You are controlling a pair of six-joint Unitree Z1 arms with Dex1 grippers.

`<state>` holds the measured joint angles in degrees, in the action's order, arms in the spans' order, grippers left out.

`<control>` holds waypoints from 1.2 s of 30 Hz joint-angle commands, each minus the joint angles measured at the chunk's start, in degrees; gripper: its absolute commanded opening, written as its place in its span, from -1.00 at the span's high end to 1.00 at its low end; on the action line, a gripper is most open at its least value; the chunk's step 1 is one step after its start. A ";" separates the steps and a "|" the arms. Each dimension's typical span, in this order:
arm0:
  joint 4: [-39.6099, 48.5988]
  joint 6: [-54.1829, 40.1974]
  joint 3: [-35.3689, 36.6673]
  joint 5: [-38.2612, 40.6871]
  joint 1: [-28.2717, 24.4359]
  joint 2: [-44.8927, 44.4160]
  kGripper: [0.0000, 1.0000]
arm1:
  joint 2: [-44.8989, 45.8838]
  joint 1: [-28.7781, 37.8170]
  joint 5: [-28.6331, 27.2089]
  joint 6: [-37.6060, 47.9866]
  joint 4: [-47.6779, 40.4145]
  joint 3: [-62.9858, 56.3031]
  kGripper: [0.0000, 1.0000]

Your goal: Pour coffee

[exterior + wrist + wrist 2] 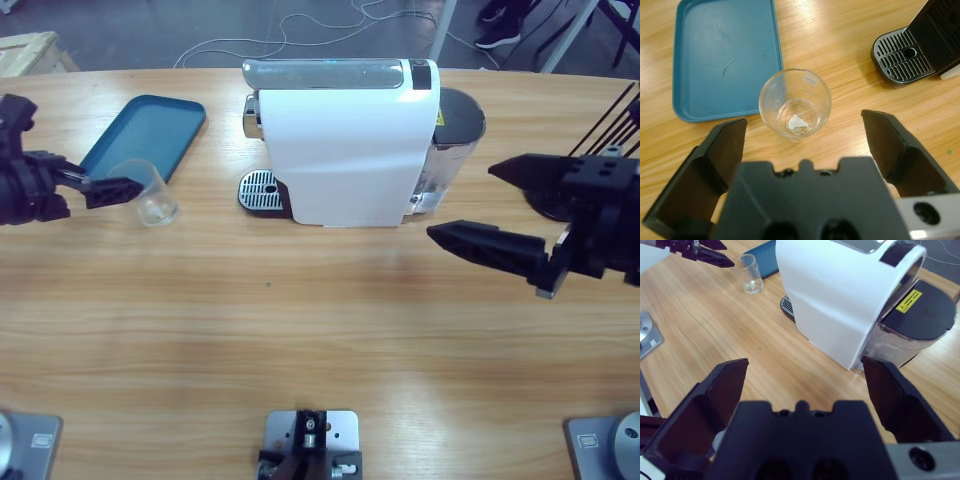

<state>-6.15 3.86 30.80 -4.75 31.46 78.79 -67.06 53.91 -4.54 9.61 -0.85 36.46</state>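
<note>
Clear glass tumbler upright, mouth up, beside blue tray, left gripper wide, right gripper wide.

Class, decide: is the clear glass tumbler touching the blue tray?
Apart. The left wrist view looks down on both: the tumbler overlaps the tray's near corner in that view, but its base stands on the wooden table.

Left gripper jaws spread wide; right gripper likewise, apparently level.
</note>
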 commanded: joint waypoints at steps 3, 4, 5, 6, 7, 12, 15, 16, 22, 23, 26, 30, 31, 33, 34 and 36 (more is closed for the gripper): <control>-1.03 0.27 -2.41 -0.06 -0.44 5.00 -0.95 | 0.62 -0.73 -0.21 0.73 -2.38 -4.25 -1.00; -1.32 0.31 -2.41 -0.08 -0.44 5.34 -0.95 | 0.62 -0.72 -0.26 0.76 -2.40 -4.34 -1.00; -2.03 0.36 -2.38 -0.08 -0.44 5.93 -0.95 | 0.67 -0.73 -0.33 0.73 -2.40 -4.48 -1.00; -2.70 0.43 -2.41 -0.08 -0.44 6.65 -0.95 | 0.67 -0.73 -0.45 0.75 -2.40 -4.55 -1.00; -3.45 0.45 -2.38 -0.15 -0.44 7.50 -0.95 | 0.60 -0.73 -0.59 0.75 -2.40 -4.62 -1.00; -8.00 0.54 -2.38 -3.12 -0.44 11.82 -0.95 | 0.43 -0.73 -2.03 0.69 -2.52 -5.04 -1.00; -10.82 0.54 -2.24 -3.86 -0.44 13.76 -0.95 | 0.30 -0.73 -2.72 0.69 -2.66 -5.32 -1.00; -11.41 0.57 -2.34 -3.91 -0.44 14.28 -0.95 | 0.36 -0.73 -2.91 0.69 -2.66 -5.31 -1.00; -13.45 1.52 -2.77 -4.13 -0.44 17.32 -0.95 | -0.79 -0.73 -3.19 0.68 -3.45 -5.43 -1.00; -13.49 1.59 -2.77 -4.13 -0.44 17.71 -0.95 | -1.00 -0.75 -3.19 0.69 -3.58 -5.43 -1.00; -13.54 2.93 -3.36 -4.35 -0.44 18.11 -0.92 | -1.54 -0.82 -3.19 0.69 -3.96 -5.45 -1.00; -13.56 3.42 -3.91 -4.49 -0.44 18.11 -0.74 | -1.79 -0.82 -3.26 0.69 -4.16 -5.50 -1.00; -13.73 3.30 -3.91 -4.78 -0.44 18.20 -0.62 | -1.84 -0.82 -3.28 0.68 -4.16 -5.54 -1.00; -14.00 2.96 -4.01 -5.00 -0.44 18.08 -0.21 | -1.91 -0.82 -3.58 0.75 -4.23 -5.68 -1.00; -14.21 2.82 -4.19 -5.00 -0.44 17.94 -0.01 | -2.00 -0.82 -3.63 0.76 -4.32 -5.69 -1.00; -14.47 2.82 -4.44 -4.92 -0.44 17.52 0.12 | -2.02 -0.82 -3.63 0.75 -4.58 -5.69 -1.00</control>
<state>-19.23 6.64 28.29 -8.73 31.46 94.92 -67.10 53.91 -6.83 9.74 -4.40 32.87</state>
